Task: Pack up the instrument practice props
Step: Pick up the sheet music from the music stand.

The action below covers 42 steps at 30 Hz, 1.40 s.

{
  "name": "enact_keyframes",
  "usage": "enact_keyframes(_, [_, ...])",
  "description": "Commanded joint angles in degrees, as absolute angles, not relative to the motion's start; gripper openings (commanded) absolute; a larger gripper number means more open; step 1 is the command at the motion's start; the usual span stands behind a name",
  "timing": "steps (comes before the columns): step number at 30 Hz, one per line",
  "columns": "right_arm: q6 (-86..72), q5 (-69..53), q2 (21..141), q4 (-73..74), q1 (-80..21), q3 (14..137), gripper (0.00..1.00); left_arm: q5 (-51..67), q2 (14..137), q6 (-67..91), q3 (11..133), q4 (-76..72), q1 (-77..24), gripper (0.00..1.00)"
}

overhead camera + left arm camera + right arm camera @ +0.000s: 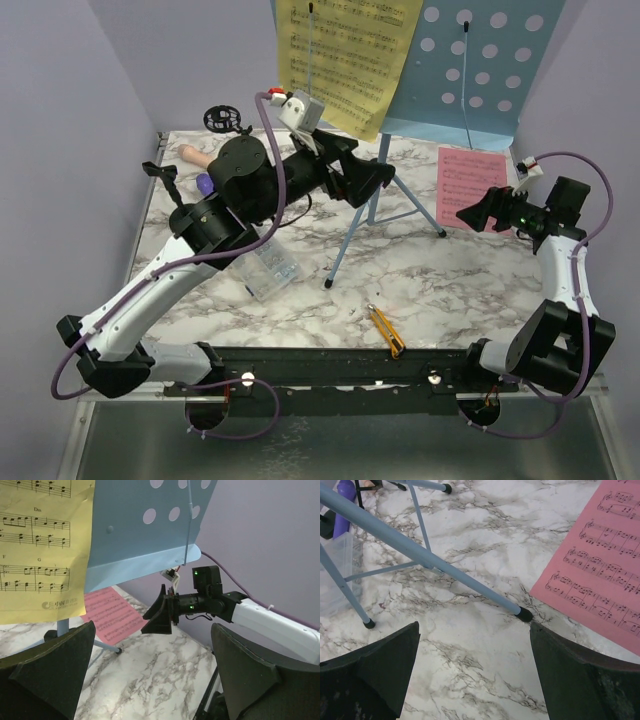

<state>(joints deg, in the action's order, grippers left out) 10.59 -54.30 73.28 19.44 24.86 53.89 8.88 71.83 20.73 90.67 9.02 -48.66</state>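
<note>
Hovering right pincer, open, beside pink page.

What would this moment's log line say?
left gripper: open, near music rack | right gripper: open, by pink page | yellow page: on rack | nothing held

White-shelled left arm and right arm, black joints, purple cables; seemingly green lights near black jaws.
</note>
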Motion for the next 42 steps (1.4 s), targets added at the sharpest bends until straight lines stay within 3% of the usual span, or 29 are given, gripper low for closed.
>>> enact_keyframes(1, [11.10,-56.59,72.50,19.99,25.27,53.59,0.95,-7.21,74.60,12.19,95.40,12.09,-55.53,0.99])
enact_keyframes(8, [11.20,-56.94,72.55,20.28,25.27,53.69,0.95,-40.06,84.04,-5.16,104.28,10.89,-70.00,0.99])
enact_keyframes(12, [11.29,-57.16,72.31,20.39,25.22,53.76,0.95,-50.95,88.49,-15.57,105.61,2.07,-72.28,0.99])
enact_keyframes(25, [11.12,-57.57,71.63,20.41,25.23,53.54,0.95,-57.47,99.51,-43.97,106.21,-26.22,-72.04,0.95])
enact_keyframes(33, [11.08,-57.81,71.33,20.48,25.22,53.53,0.95,-56.11,102.99,-43.01,110.01,-26.96,-67.86,0.92])
enact_keyframes(42, [11.22,-57.86,71.24,20.49,25.24,53.56,0.95,-55.81,102.79,-40.17,108.60,-27.01,-62.80,0.77])
